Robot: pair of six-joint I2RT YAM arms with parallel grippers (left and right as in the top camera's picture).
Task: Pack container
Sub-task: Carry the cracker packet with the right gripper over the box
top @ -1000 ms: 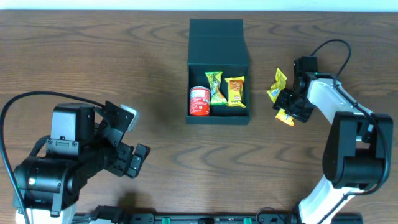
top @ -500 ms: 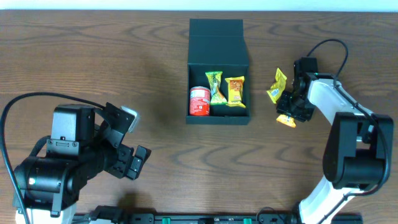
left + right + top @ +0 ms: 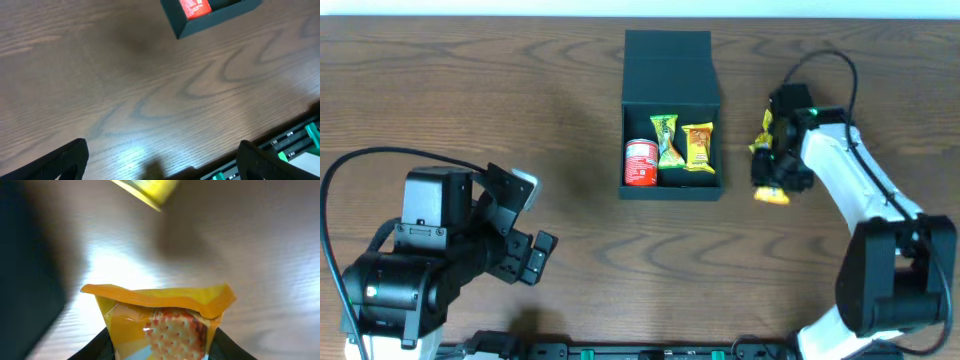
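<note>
The dark teal container (image 3: 671, 72) stands open at the table's middle back, lid flap folded away. Inside lie a red can (image 3: 640, 162), a green snack packet (image 3: 666, 140) and an orange snack packet (image 3: 698, 146). My right gripper (image 3: 775, 183) is shut on an orange cracker packet (image 3: 160, 320), held just right of the container; the packet shows below the fingers in the overhead view (image 3: 772, 196). A yellow packet (image 3: 766, 133) lies on the table beside it, and shows in the right wrist view (image 3: 145, 190). My left gripper (image 3: 532, 256) is open and empty at the front left.
The container's corner with the red can (image 3: 195, 7) shows at the top of the left wrist view. The table's front edge and a black rail with green parts (image 3: 295, 142) run along the bottom right of that view. The right arm's cable (image 3: 820, 60) loops above the yellow packet.
My right gripper has lifted the orange cracker packet and moved it left toward the container. The yellow packet stays on the table. The left arm has not moved.
</note>
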